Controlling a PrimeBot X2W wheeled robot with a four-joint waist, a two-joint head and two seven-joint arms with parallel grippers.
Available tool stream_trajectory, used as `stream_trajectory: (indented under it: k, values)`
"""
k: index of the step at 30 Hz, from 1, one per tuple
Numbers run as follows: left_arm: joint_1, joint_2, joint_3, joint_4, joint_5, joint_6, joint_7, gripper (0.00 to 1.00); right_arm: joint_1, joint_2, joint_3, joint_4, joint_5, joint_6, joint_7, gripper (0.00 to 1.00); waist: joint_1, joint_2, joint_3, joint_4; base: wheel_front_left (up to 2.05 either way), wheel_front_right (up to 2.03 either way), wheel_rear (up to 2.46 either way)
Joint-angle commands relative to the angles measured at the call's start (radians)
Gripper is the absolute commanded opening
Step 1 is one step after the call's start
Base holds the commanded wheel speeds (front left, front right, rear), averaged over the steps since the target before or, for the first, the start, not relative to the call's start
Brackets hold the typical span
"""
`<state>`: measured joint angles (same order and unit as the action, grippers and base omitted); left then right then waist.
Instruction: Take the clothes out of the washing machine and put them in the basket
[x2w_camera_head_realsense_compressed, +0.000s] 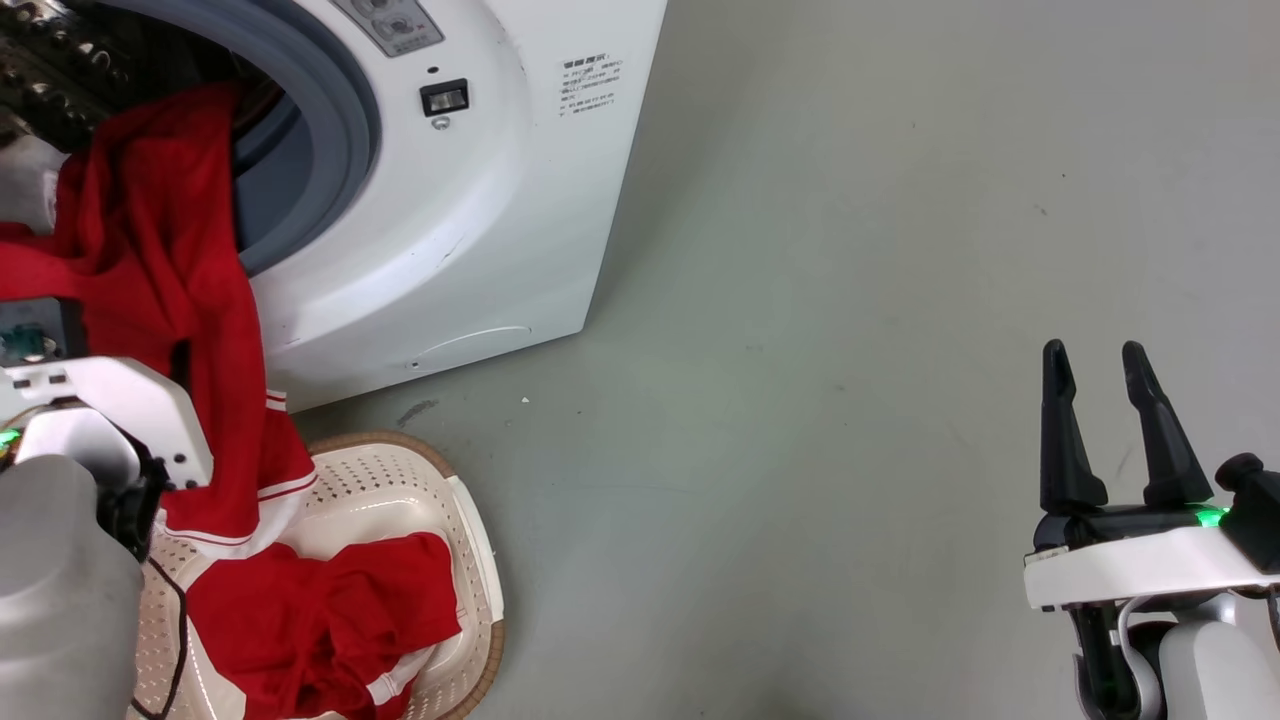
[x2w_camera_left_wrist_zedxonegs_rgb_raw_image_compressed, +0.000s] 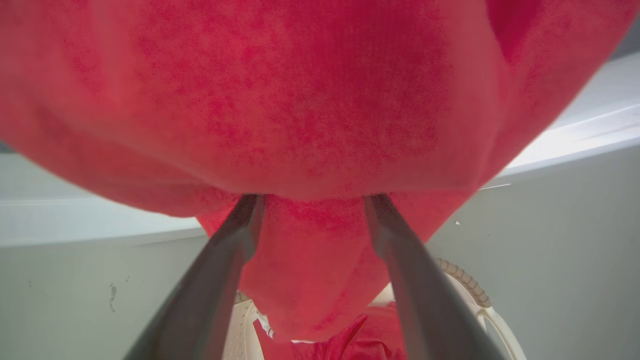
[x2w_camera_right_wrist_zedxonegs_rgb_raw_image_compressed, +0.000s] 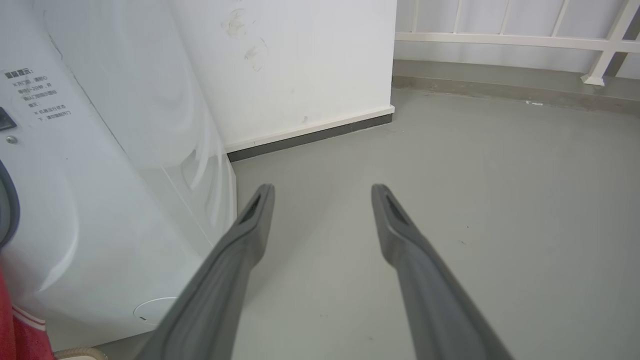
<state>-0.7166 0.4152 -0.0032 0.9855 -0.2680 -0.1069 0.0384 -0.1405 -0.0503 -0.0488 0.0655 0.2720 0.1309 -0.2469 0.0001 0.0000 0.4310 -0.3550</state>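
Red cloth (x2w_camera_left_wrist_zedxonegs_rgb_raw_image_compressed: 320, 100) crowds the left wrist view. It drapes over the left gripper (x2w_camera_left_wrist_zedxonegs_rgb_raw_image_compressed: 312, 200) and buries both fingertips, so any grip there is hidden. What shows of the two fingers (x2w_camera_left_wrist_zedxonegs_rgb_raw_image_compressed: 220, 280) stands well apart. From the head, this red garment trails out of the washing machine (x2w_camera_head_realsense_compressed: 480, 200), over the grey rubber ring (x2w_camera_head_realsense_compressed: 345, 110) and down to the basket (x2w_camera_head_realsense_compressed: 400, 470). Its white-striped hem hangs at the basket's far rim. The left arm's white wrist housing (x2w_camera_head_realsense_compressed: 110, 400) and grey forearm cover the garment's middle and the basket's left part. A second red garment (x2w_camera_head_realsense_compressed: 320, 610) lies crumpled inside the basket, which stands on the grey floor (x2w_camera_head_realsense_compressed: 850, 300) just in front of the machine. The steel drum (x2w_camera_head_realsense_compressed: 50, 60) is cut off at the corner, its contents hard to make out. The right gripper (x2w_camera_head_realsense_compressed: 1095, 352) hovers well apart over bare floor, jaws spread and empty.
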Motion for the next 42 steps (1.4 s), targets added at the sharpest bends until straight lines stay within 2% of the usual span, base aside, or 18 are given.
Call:
stream_trajectory:
  k: [1,3,4,5,6,13,23,26,33,42]
  values:
    - [-0.033,0.011,-0.003,0.021,-0.001,0.002,0.006,1.0,-0.014,0.0,0.005,0.008,0.004,0.0,-0.009,1.0,-0.0001,0.0,0.005,-0.005,0.0,0.0,0.0]
    - [-0.052,0.015,-0.005,0.04,-0.003,0.003,0.009,1.0,-0.02,0.0,0.006,0.014,0.006,0.0,-0.012,1.0,-0.0001,0.0,0.007,-0.007,0.0,0.0,0.0]
    - [-0.063,0.017,-0.007,0.048,-0.004,0.003,0.01,0.89,-0.022,0.0,0.006,0.016,0.007,0.0,-0.012,1.0,-0.0001,0.0,0.009,-0.007,0.0,0.0,0.0]
    - [-0.075,0.02,-0.009,0.053,-0.002,0.003,0.009,0.47,-0.024,0.0,0.006,0.018,0.008,0.0,-0.013,1.0,-0.0001,0.0,0.01,-0.007,0.0,0.0,0.0]
    - [-0.083,0.022,-0.011,0.061,-0.002,0.003,0.008,0.0,-0.025,0.0,0.007,0.02,0.008,0.0,-0.014,1.0,-0.0001,0.0,0.011,-0.007,0.0,0.0,0.0]
    - [-0.086,0.017,-0.018,0.109,-0.014,-0.004,-0.034,0.0,-0.019,0.0,0.0,0.026,-0.005,0.0,-0.018,1.0,-0.0001,0.0,-0.002,-0.001,0.0,0.0,0.0]
    - [0.028,-0.045,-0.011,0.121,-0.044,-0.005,-0.247,0.0,0.016,0.0,-0.027,0.021,-0.04,0.0,-0.001,1.0,-0.0001,0.0,-0.108,0.044,0.0,0.0,0.0]
    - [0.053,-0.054,-0.01,0.104,-0.046,-0.006,-0.276,0.0,0.028,0.0,-0.04,0.012,-0.045,0.0,0.01,1.0,-0.0001,0.0,-0.128,0.059,0.0,0.0,0.0]
    - [0.164,-0.096,-0.004,-0.029,-0.053,-0.006,-0.304,0.0,0.068,0.001,-0.064,-0.034,-0.075,0.0,0.056,1.0,-0.0001,0.0,-0.186,0.101,0.0,0.0,0.0]
    - [0.409,-0.169,-0.006,-0.317,-0.039,0.026,-0.305,0.0,0.107,0.0,-0.074,-0.09,-0.097,0.0,0.108,1.0,-0.0001,0.0,-0.249,0.132,0.0,0.0,0.0]
